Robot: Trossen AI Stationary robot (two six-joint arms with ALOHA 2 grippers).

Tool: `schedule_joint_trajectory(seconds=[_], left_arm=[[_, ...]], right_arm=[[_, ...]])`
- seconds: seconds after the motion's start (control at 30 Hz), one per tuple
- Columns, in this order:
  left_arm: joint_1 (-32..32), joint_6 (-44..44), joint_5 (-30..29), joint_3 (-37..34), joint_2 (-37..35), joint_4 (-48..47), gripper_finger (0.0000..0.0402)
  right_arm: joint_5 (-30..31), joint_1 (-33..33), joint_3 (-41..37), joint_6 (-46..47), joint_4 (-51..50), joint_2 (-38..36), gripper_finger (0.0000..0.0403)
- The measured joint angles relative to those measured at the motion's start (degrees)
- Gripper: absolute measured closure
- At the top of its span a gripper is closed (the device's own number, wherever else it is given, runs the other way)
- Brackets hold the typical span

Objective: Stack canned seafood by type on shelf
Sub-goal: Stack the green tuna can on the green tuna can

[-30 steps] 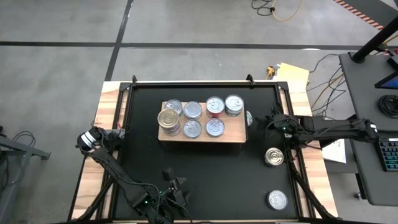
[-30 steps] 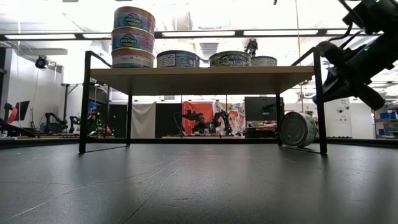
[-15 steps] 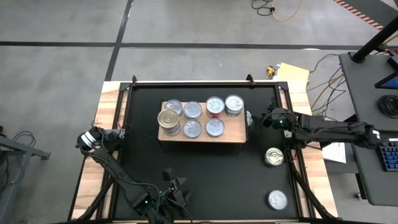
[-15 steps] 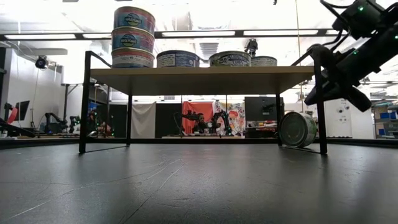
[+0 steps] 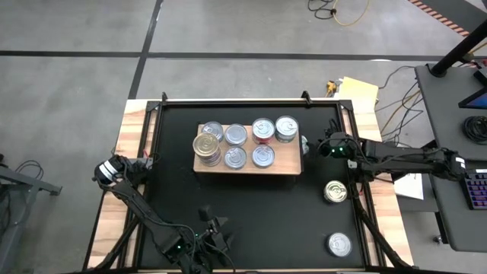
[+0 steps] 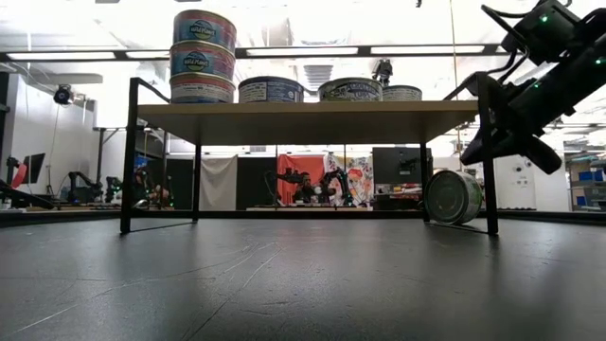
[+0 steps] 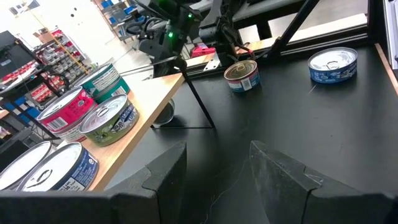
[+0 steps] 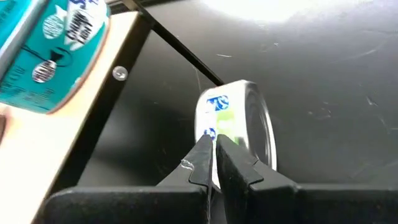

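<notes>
The light-wood shelf (image 5: 283, 170) stands mid-table on thin black legs and carries several cans, with a stack of three (image 6: 204, 57) at its left end. One can with a green-and-blue label (image 8: 235, 121) stands on its rim on the black mat just off the shelf's right end (image 5: 304, 144) (image 6: 457, 197). My right gripper (image 8: 213, 152) is shut, its tips right in front of that can (image 5: 323, 146). My left gripper (image 7: 214, 177) is open and waits near the table's near edge (image 5: 213, 227). My right gripper points its shut fingertips (image 8: 204, 149) at the side label of the can that stands on its rim, coming from the table's right and slanting down. I cannot tell whether the tips touch the can.
Two more cans sit flat on the mat to the right: a gold-lidded one (image 5: 335, 191) (image 7: 242, 76) and a silver-lidded one (image 5: 339, 244) (image 7: 333, 63) near the near edge. The shelf's black leg (image 6: 488, 152) stands close beside the right gripper. Bare mat lies in front of the shelf.
My right gripper has moved toward the table's left and slightly toward the far edge, closing in on the can on its rim beside the shelf's right end. That can and the other cans have stayed where they were.
</notes>
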Motion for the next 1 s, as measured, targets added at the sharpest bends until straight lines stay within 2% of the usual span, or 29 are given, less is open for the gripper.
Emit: schedule_joint_trajectory(seconds=[0.47,0.8,0.9,1.0], left_arm=[[0.07,-0.24,-0.04,0.00,0.00,0.02,0.0240],[0.07,-0.42,-0.07,0.00,0.00,0.00,0.0240],[0.07,-0.42,-0.07,0.00,0.00,0.00,0.0240],[0.07,-0.42,-0.07,0.00,0.00,0.01,0.0240]], right_arm=[[1.51,0.00,-0.02,-1.86,6.43,5.10,0.0390],[1.48,0.02,-0.46,-1.38,6.24,7.90,0.0390],[-1.44,0.00,-0.43,-1.40,5.38,8.08,0.0390],[-5.53,0.02,1.28,-0.54,-2.51,7.41,0.0390]])
